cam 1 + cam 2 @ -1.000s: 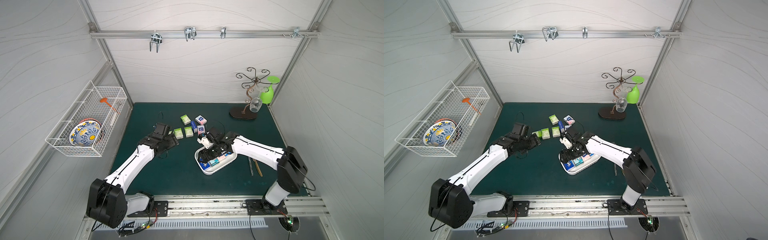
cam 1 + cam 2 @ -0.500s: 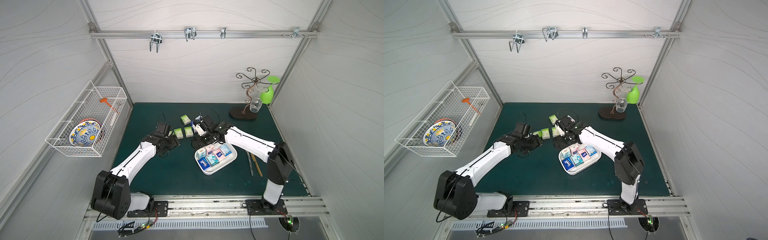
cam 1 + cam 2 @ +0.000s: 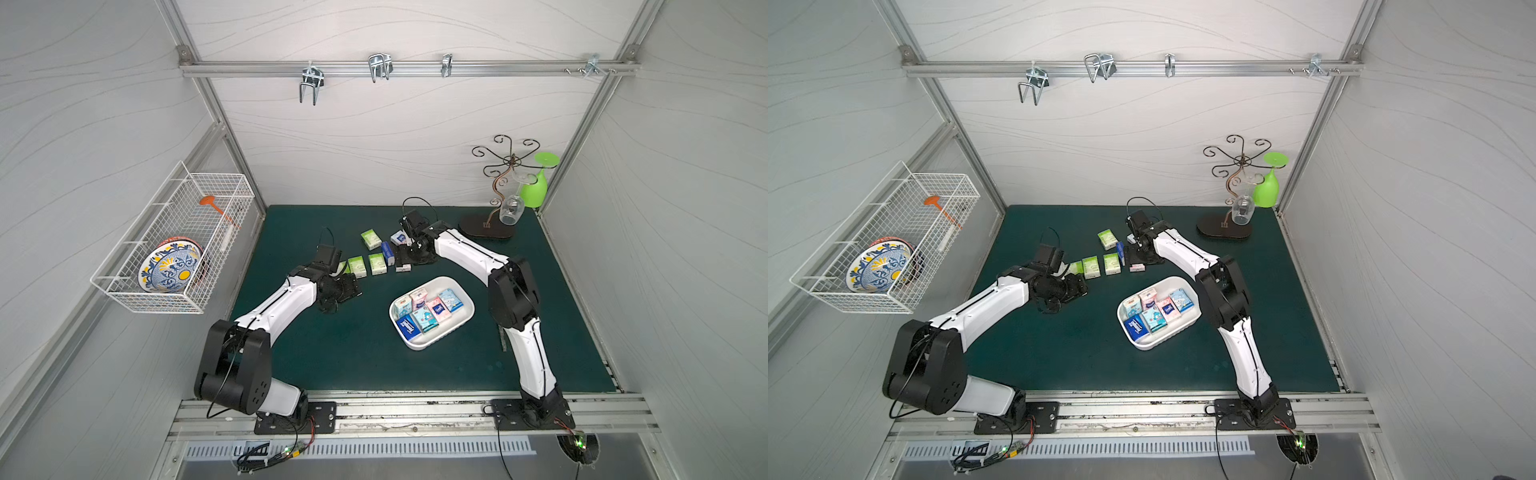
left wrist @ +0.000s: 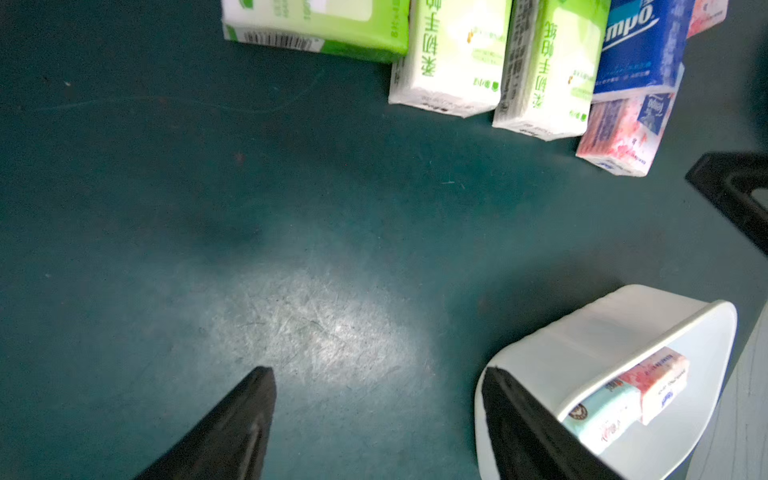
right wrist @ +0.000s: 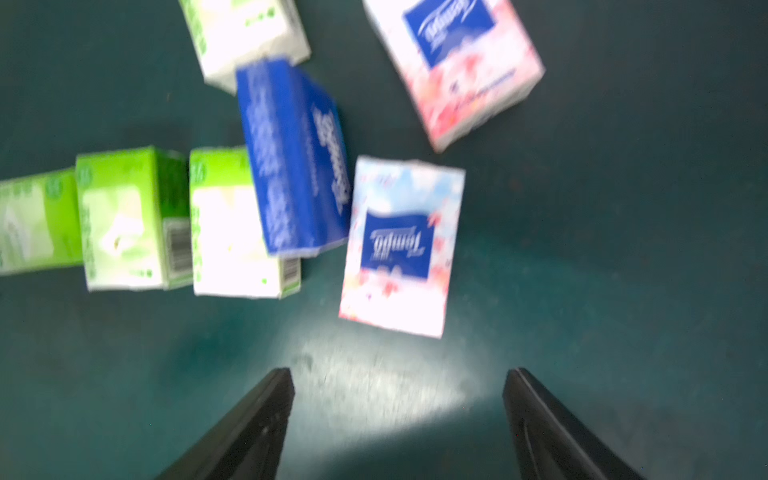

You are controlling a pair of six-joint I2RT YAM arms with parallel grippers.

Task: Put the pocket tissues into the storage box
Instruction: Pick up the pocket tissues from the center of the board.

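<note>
The storage box (image 3: pixel 454 331) is a white tray on the green mat, seen in both top views, and holds several pocket tissues (image 3: pixel 428 309). More pocket tissues lie loose behind it: green ones (image 3: pixel 357 266), a dark blue one (image 3: pixel 387 252) and two pink ones (image 3: pixel 403 268). My right gripper (image 5: pixel 401 372) hangs open just short of the nearer pink packet (image 5: pixel 401 245), nothing between its fingers. My left gripper (image 4: pixel 378 370) is open over bare mat, left of the storage box (image 4: pixel 582 332), with the green packets (image 4: pixel 453 58) ahead of it.
A white wire basket (image 3: pixel 174 249) with a painted plate hangs on the left wall. A metal glass stand (image 3: pixel 498 199) with a green glass (image 3: pixel 536 187) and a clear glass stands at the back right corner.
My right gripper has left the storage box and swung back to the loose packets, uncovering the box. The left arm has barely shifted.
</note>
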